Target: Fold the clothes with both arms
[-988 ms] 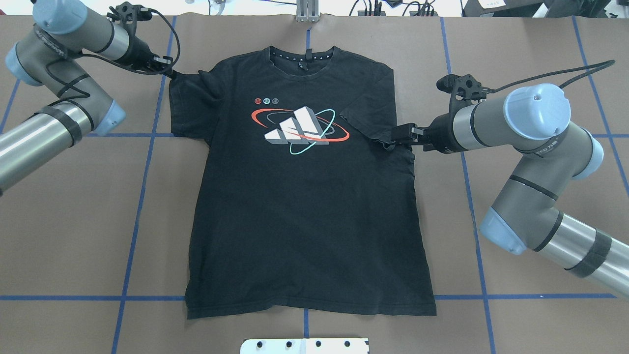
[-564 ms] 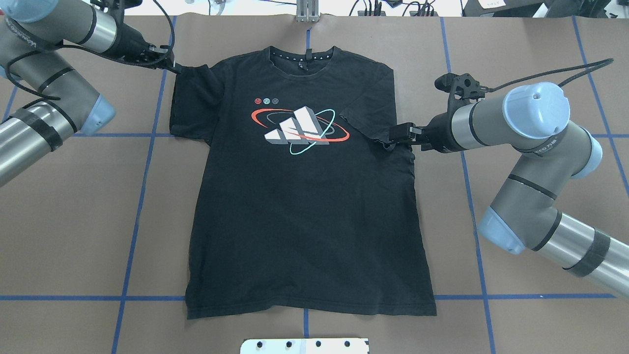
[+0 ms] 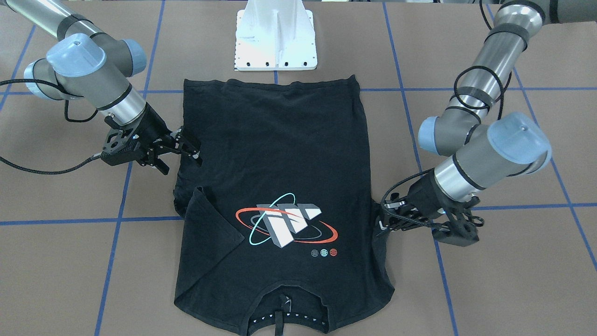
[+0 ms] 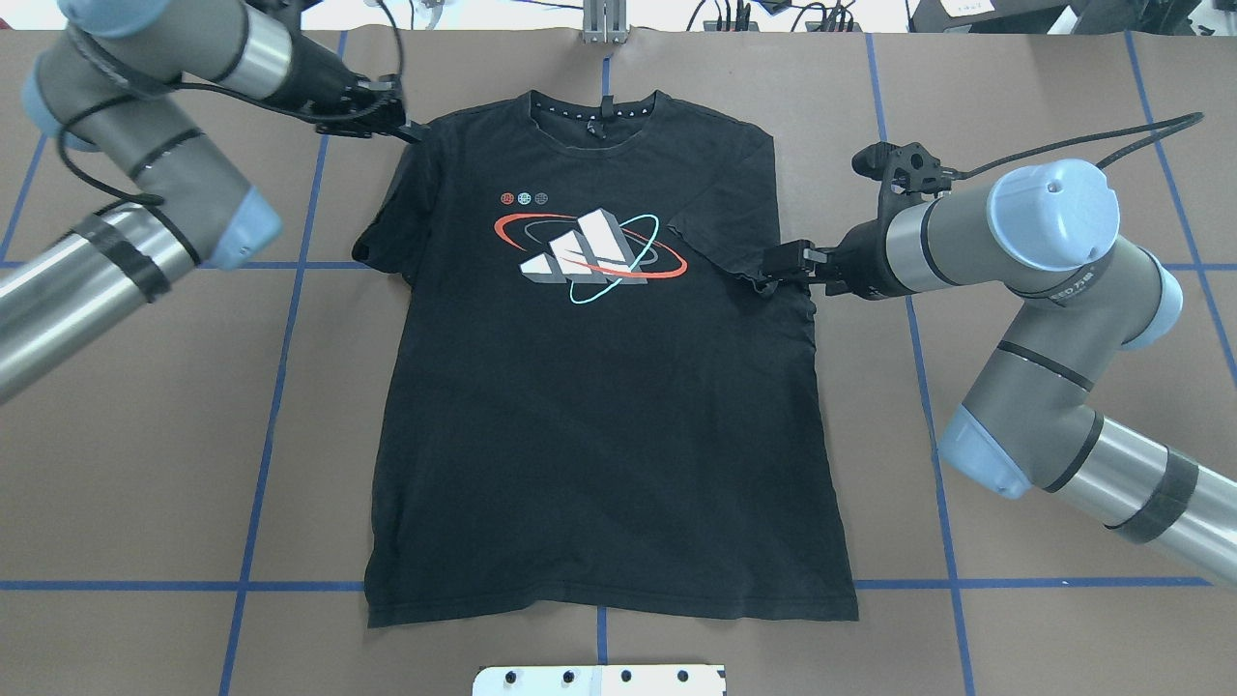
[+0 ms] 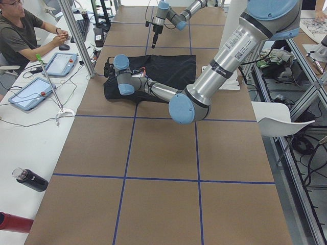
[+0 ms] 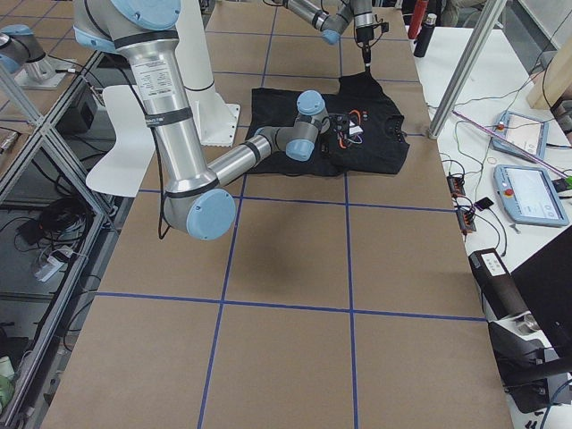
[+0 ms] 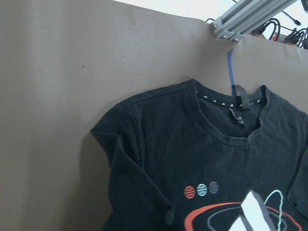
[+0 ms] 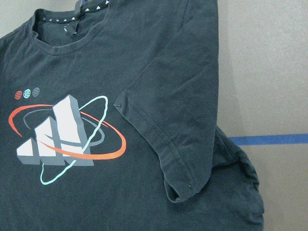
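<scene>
From the robot's end of the table, the first thing past the white base is the hem of the shirt. The shirt lies flat and face up, its long line running straight away from the robot, between the two arms.

Partway up its right edge, just by the armpit, sits the right gripper, coming in sideways across that line. Its jaws stand spread, one finger over the cloth's edge and the other off it, pinching nothing that I can see. Beside it the right sleeve is already turned in over the chest, its tip close to the print.

Further off, up by the shoulder, the left gripper hangs above the left sleeve. Its jaws look pressed together on the sleeve's edge, since the cloth draws toward them, though black on black I wouldn't swear to it. The collar lies farthest of all.

What matters, I'd say, is that the chest lies inward from the left gripper, to its right, square to the shirt's long line. The sleeve wants carrying crosswise to mirror the other side, and the left arm is the one near enough.
</scene>
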### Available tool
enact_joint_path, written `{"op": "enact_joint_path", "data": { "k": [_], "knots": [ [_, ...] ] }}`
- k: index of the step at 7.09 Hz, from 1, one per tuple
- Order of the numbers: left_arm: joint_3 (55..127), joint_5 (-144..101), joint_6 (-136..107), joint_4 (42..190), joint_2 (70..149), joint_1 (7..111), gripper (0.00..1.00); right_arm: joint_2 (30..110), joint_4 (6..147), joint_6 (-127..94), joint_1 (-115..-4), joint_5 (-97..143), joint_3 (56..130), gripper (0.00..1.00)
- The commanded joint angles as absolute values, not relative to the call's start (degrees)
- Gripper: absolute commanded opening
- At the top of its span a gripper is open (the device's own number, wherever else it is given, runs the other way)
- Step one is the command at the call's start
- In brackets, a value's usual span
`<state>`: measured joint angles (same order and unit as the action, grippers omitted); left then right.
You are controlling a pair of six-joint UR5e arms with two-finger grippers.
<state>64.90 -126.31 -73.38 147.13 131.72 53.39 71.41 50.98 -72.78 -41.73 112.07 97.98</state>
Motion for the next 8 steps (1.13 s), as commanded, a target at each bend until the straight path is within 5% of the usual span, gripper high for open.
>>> {"op": "enact_joint_path", "data": {
  "k": [1, 3, 4, 5, 8],
  "knots": [
    [64.07, -118.24, -76.99, 146.69, 134.47, 48.01, 0.0, 71.37, 50.98, -72.42, -41.66, 111.89, 97.74, 1.0],
    [63.99, -115.4, -78.05, 145.99, 134.56, 46.41, 0.0, 71.37, 50.98, -72.42, -41.66, 111.71, 97.65, 1.0],
    [63.98, -115.4, -78.05, 145.99, 134.47, 46.41, 0.71, 71.28, 50.98, -72.6, -41.57, 111.62, 97.65, 1.0],
    [64.51, -115.4, -78.22, 146.07, 134.47, 46.41, 0.92, 71.02, 51.59, -73.29, -41.49, 111.45, 97.73, 1.0],
    [80.68, -116.19, -79.89, 138.91, 127.75, 46.32, 0.98, 71.02, 52.12, -87.38, -39.48, 108.04, 99.57, 1.0]
  ]
}}
